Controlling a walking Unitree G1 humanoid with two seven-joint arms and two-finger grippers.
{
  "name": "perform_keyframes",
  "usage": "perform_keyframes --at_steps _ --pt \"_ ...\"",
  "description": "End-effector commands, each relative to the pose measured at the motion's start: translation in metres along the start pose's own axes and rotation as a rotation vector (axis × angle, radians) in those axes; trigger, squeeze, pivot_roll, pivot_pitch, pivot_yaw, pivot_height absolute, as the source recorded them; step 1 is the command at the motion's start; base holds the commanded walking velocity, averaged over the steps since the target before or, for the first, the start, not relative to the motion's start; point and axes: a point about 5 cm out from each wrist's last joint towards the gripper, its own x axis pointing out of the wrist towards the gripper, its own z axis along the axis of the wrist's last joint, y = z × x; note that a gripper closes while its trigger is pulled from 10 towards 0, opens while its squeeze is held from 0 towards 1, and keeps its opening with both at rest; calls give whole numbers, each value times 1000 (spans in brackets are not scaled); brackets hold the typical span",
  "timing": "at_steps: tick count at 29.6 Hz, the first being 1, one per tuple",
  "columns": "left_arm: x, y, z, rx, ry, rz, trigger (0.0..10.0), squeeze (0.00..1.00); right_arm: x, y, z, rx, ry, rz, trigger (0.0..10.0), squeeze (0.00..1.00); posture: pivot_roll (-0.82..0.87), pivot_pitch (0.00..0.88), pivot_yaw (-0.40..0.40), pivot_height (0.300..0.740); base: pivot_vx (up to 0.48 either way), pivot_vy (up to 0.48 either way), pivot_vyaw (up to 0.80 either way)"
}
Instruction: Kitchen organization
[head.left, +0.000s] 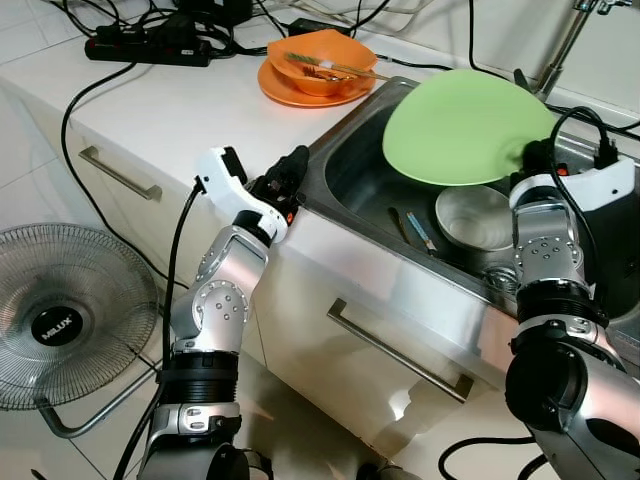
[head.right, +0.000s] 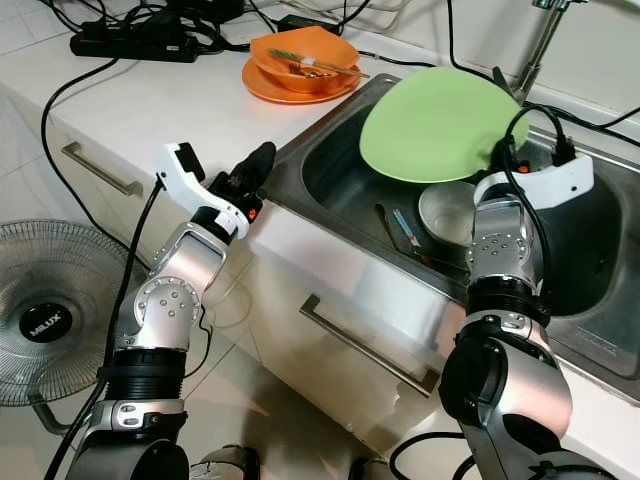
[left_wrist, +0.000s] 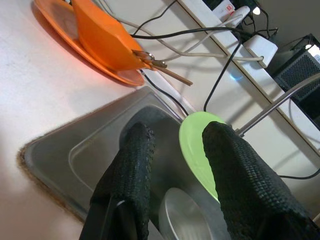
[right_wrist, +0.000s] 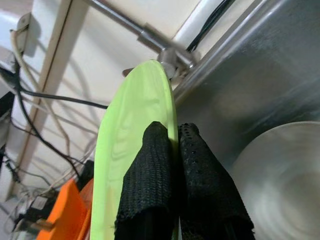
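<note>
A light green plate (head.left: 466, 124) hangs tilted above the steel sink (head.left: 350, 165), and my right gripper (head.left: 530, 155) is shut on its right rim; the right wrist view has both fingers (right_wrist: 160, 175) pinching the plate (right_wrist: 135, 145). Down in the sink lie a metal bowl (head.left: 478, 216) and some cutlery (head.left: 412, 228). An orange bowl holding chopsticks (head.left: 320, 62) sits on an orange plate (head.left: 300, 92) on the counter behind the sink's left corner. My left gripper (head.left: 288, 178) hovers open at the sink's left front corner, nothing between its fingers (left_wrist: 131, 165).
A black power strip (head.left: 150, 48) and several cables lie along the back of the white counter. A faucet (head.left: 565, 40) rises behind the sink. Two drawer handles (head.left: 120, 175) face me below the counter. A floor fan (head.left: 60, 320) stands at lower left.
</note>
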Motion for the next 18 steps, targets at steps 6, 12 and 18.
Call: perform_keyframes --at_steps 6,12,18 --pt "0 -2 0 43 9 -6 10000 0 3 11 4 -163 -41 39 10000 0 106 68 -13 740 0 0 0" --pt "-1 -1 1 51 7 -2 10000 0 1 15 -6 -410 -21 96 10000 0 102 59 -10 740 0 0 0" --pt "-2 1 1 78 10 -1 10000 0 -5 13 -24 -696 24 131 10000 0 107 52 -10 740 0 0 0"
